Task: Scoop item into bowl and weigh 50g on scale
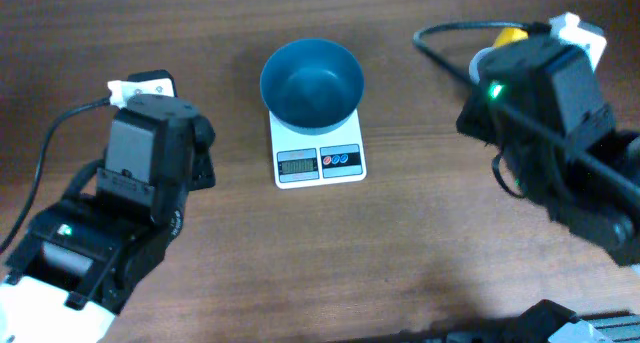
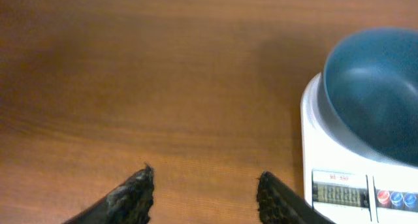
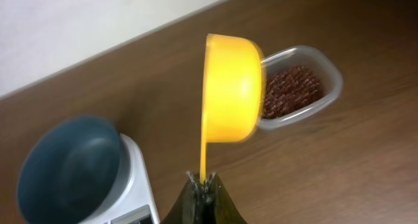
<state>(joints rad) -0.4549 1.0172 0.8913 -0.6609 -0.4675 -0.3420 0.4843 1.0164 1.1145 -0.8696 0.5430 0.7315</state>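
The teal-blue bowl (image 1: 311, 81) stands empty on the white scale (image 1: 318, 156) at the table's middle; both also show in the left wrist view, the bowl (image 2: 375, 93) on the scale (image 2: 326, 165), and in the right wrist view, the bowl (image 3: 68, 168) on the scale (image 3: 136, 178). My right gripper (image 3: 204, 179) is shut on the thin handle of a yellow scoop (image 3: 228, 87), held on its side above the table. Behind the scoop, reddish-brown beans (image 3: 290, 90) fill a clear tub (image 3: 330, 80). My left gripper (image 2: 204, 179) is open and empty, left of the scale.
The right arm (image 1: 545, 93) hangs over the table's far right, hiding the tub in the overhead view; a bit of the yellow scoop (image 1: 510, 31) shows there. The left arm (image 1: 130, 193) covers the near left. A pale wall edges the table's far side.
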